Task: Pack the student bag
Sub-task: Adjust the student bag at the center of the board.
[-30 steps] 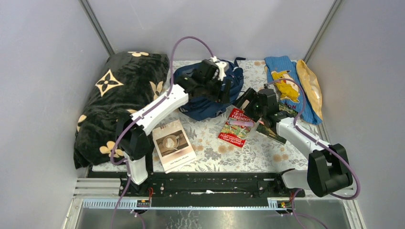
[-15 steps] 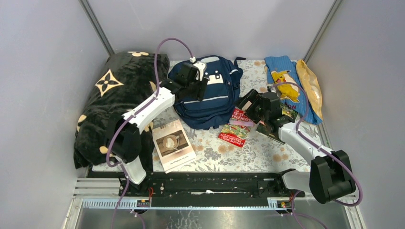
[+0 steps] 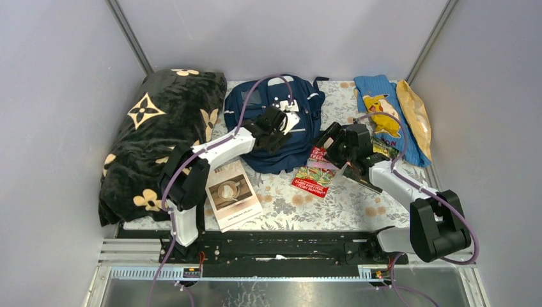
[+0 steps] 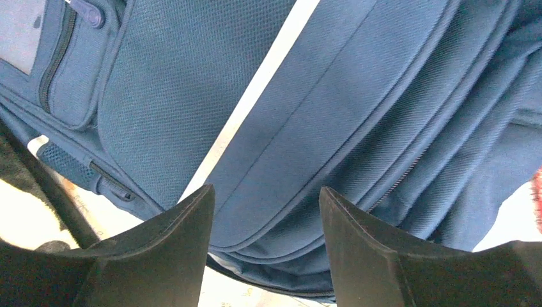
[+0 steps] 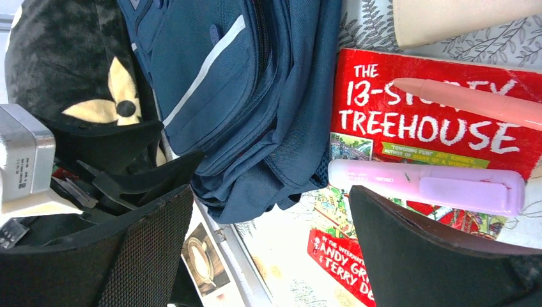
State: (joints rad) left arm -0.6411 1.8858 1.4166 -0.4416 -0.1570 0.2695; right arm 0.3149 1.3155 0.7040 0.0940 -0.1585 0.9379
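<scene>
The navy student bag (image 3: 291,105) with white stripes lies flat at the back middle of the table. My left gripper (image 3: 276,131) hovers over its near half, open and empty. In the left wrist view its jaws (image 4: 265,211) stand apart, with bag fabric (image 4: 307,96) close beneath. My right gripper (image 3: 327,142) is open and empty at the bag's right edge, above a red book (image 3: 313,176). The right wrist view shows the gripper (image 5: 270,192), the bag (image 5: 243,83), the red book (image 5: 441,131), a pink highlighter (image 5: 428,185) and a pink pen (image 5: 473,102) lying on the book.
A book with a coffee-cup cover (image 3: 231,194) lies near the left arm. A black blanket with tan flowers (image 3: 160,134) fills the left side. A light blue cloth with a yellow cartoon figure (image 3: 383,115) and a yellow packet (image 3: 415,115) lie at the back right.
The bag was bunched up in my left gripper, then fell flat. My left gripper has moved down over the bag's near half. My right gripper stayed beside the bag.
</scene>
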